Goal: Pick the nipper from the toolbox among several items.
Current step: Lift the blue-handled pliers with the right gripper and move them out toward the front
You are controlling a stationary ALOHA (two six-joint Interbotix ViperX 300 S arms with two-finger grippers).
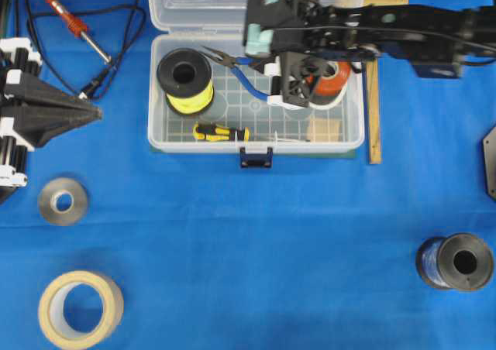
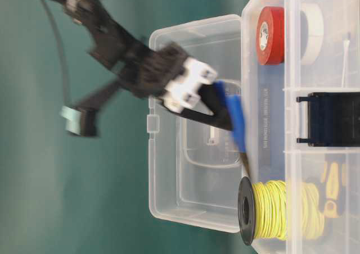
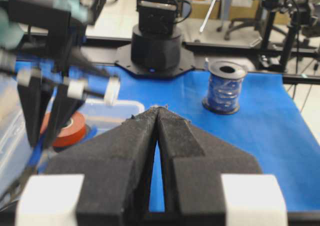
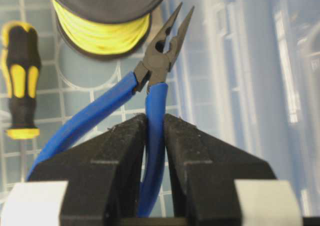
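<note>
One handle of the nipper (image 4: pixel 155 81) is pinched by the right end effector (image 4: pixel 154 136) over the toolbox (image 1: pixel 155 137).
Its long axis is pointed toward 12 o'clock in the wrist view, jaws ahead of the fingers, second handle splayed free; the left end effector (image 3: pixel 157 121), closed on nothing, is parked well apart.

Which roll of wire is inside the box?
The yellow spool, inside the toolbox by the nipper. The blue spool sits outside on the cloth.

On your blue cloth (image 1: pixel 256 234) lie a soldering iron (image 1: pixel 74 26), a grey tape roll (image 1: pixel 63 201), a masking-tape roll (image 1: pixel 80 309), and a dark wire spool (image 1: pixel 456 262). A yellow wire spool (image 1: pixel 185 80), screwdriver (image 1: pixel 221 132) and red tape (image 2: pixel 270 35) sit boxed.
</note>
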